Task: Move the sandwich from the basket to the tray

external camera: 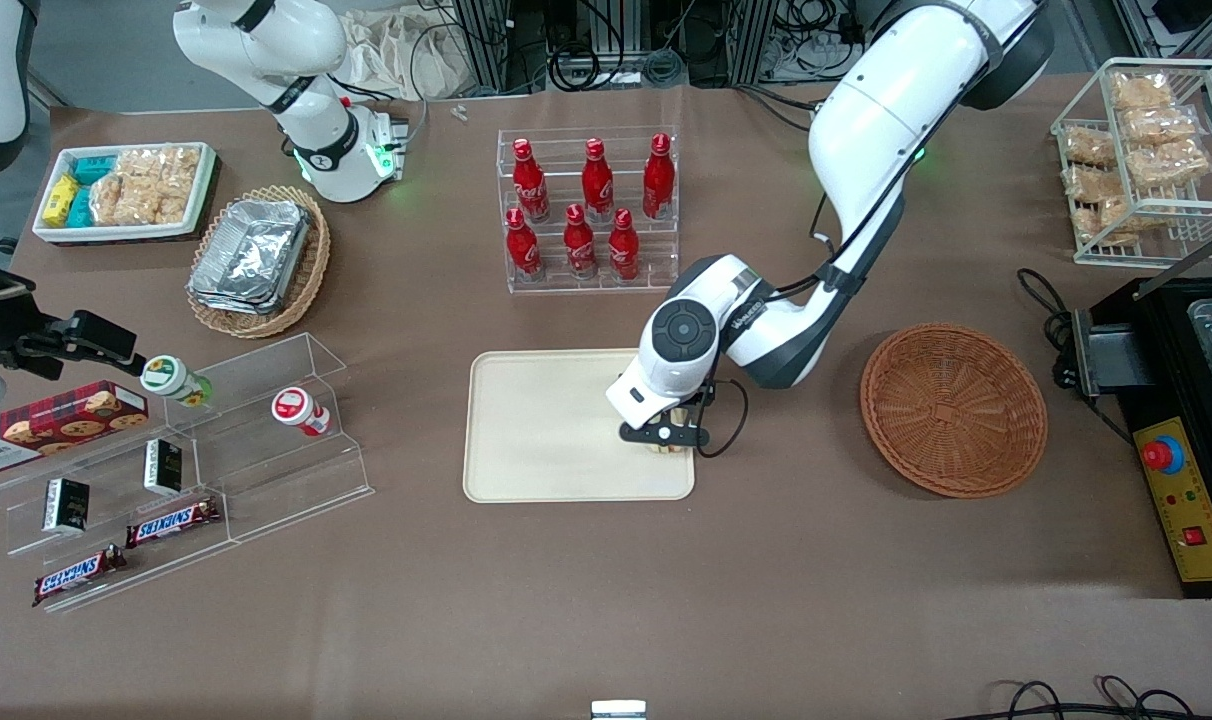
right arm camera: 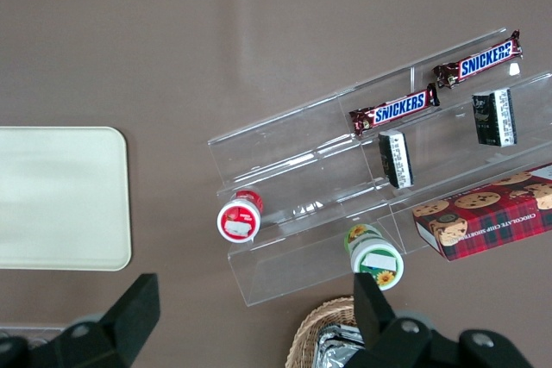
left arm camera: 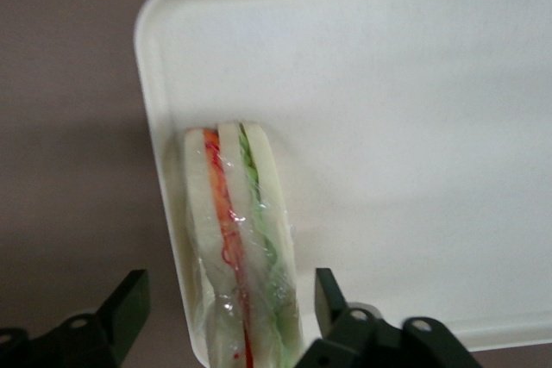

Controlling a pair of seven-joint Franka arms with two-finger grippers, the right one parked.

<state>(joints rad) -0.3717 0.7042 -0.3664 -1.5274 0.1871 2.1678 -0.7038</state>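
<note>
Tray (left arm camera: 388, 127) holds sandwich (left arm camera: 241, 247); tool (left arm camera: 228, 308) spread.

The whole table (external camera: 606, 600) is seen from high above in the front view. The tray (left arm camera: 414, 127) is looked down on from close range by the left wrist camera, with the gripper (left arm camera: 228, 316) and its spread fingers framed around the sandwich (left arm camera: 237, 247). The tray is shared by all three views. The acrylic shelf (right arm camera: 379, 170) is overlooked by the right wrist camera.
</note>
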